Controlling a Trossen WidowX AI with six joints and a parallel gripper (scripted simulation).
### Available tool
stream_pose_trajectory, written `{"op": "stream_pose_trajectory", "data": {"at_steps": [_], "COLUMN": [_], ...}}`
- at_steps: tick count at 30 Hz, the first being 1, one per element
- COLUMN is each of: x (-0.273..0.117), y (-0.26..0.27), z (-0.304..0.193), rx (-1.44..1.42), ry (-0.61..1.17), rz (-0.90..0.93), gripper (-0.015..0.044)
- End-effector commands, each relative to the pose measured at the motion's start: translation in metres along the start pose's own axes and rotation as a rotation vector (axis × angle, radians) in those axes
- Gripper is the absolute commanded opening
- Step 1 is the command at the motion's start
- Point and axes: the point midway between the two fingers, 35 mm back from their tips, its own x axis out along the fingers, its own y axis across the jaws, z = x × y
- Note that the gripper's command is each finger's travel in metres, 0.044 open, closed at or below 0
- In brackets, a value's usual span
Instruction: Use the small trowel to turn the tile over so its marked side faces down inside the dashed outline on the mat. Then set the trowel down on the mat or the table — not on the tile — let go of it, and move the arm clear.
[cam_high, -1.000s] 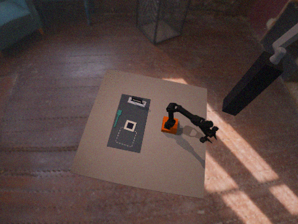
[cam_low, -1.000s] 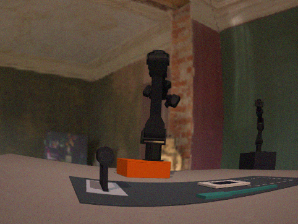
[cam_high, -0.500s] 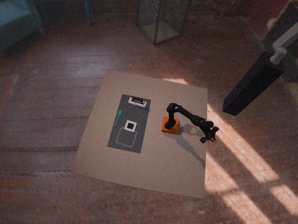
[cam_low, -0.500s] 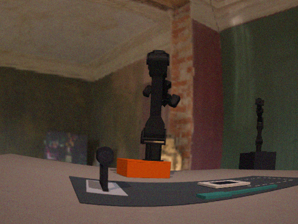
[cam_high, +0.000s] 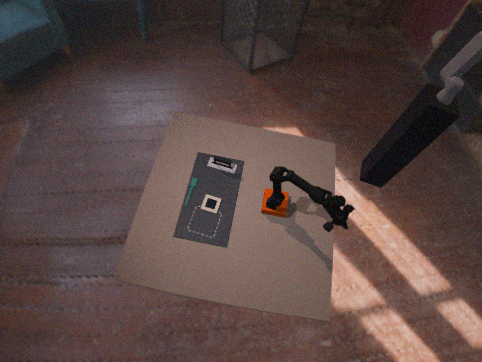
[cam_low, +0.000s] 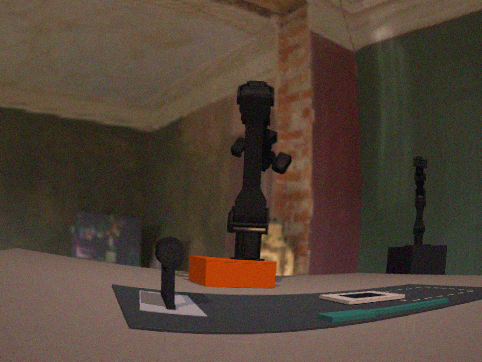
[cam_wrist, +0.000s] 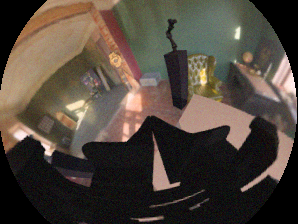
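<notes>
The tile (cam_high: 211, 204) (cam_low: 367, 295) lies flat on the dark mat (cam_high: 231, 220) (cam_low: 250, 315), its dark centre square and pale border showing on top. It touches the upper edge of the dashed outline (cam_high: 188, 229), mostly outside it. The green trowel (cam_high: 192, 187) (cam_low: 380, 312) lies flat on the mat beside the tile, its wide end toward the stand. My gripper (cam_high: 346, 226) (cam_wrist: 150, 118) is shut and empty, its fingertips meeting in the wrist view. It is raised over the table's far side, well away from tile and trowel. In the exterior view its fingers are hidden behind the arm.
A black upright piece (cam_high: 223, 162) (cam_low: 169, 260) stands on a white plate (cam_low: 195, 310) at one end of the mat. The orange base (cam_high: 274, 209) (cam_low: 232, 272) of the arm sits beside the mat. A dark pedestal (cam_high: 407, 137) (cam_low: 417, 259) (cam_wrist: 177, 75) stands beyond the table.
</notes>
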Motion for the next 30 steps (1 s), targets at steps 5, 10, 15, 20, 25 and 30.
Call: {"op": "stream_pose_trajectory", "data": {"at_steps": [5, 10, 15, 20, 25, 30], "x": [0.0000, 0.0000, 0.0000, 0.0000, 0.0000, 0.0000], "y": [0.0000, 0.0000, 0.0000, 0.0000, 0.0000, 0.0000], "z": [0.0000, 0.0000, 0.0000, 0.0000, 0.0000, 0.0000], "rx": [0.000, 0.000, 0.000, 0.000, 0.000, 0.000], "ry": [0.000, 0.000, 0.000, 0.000, 0.000, 0.000], "rz": [0.000, 0.000, 0.000, 0.000, 0.000, 0.000], "gripper": [0.0100, 0.0100, 0.0100, 0.0100, 0.0074, 0.0000]}}
